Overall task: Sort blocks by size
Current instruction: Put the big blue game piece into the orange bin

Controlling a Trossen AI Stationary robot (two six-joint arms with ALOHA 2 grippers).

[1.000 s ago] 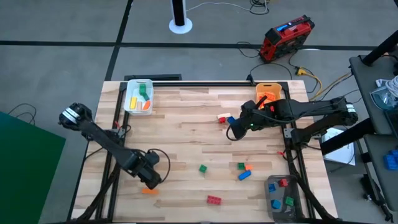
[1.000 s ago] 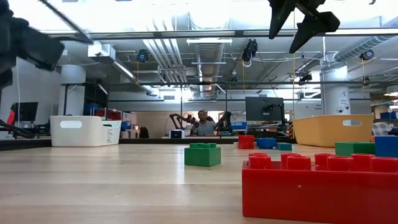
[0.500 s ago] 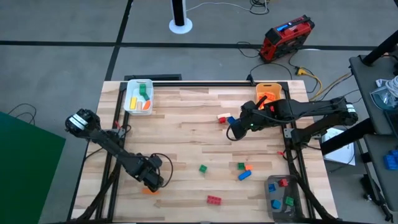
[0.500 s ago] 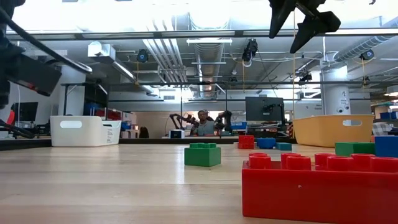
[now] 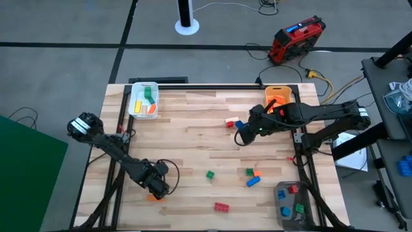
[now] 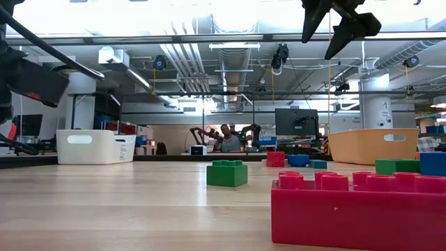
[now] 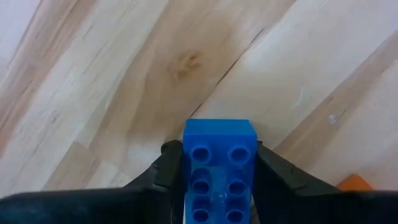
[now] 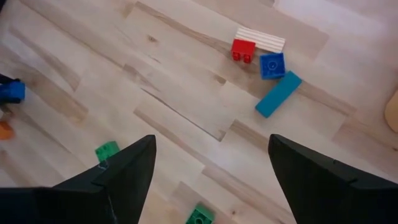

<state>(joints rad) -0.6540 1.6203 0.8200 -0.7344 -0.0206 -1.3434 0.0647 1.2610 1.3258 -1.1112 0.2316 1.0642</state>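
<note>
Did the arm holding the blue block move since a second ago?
Yes. The left gripper, shut on the blue block, came down lower, over the orange block.

The high camera hangs overhead, looking straight down on the whole tabletop [image 5: 193, 135]. The low one sits at tabletop level, facing across into the room, tight against a red block [image 6: 359, 213]. The left wrist camera looks close down past its fingers [image 7: 168, 165]. The right wrist camera sits higher, sharing the green block [image 8: 107, 150] with the overhead view.
</note>
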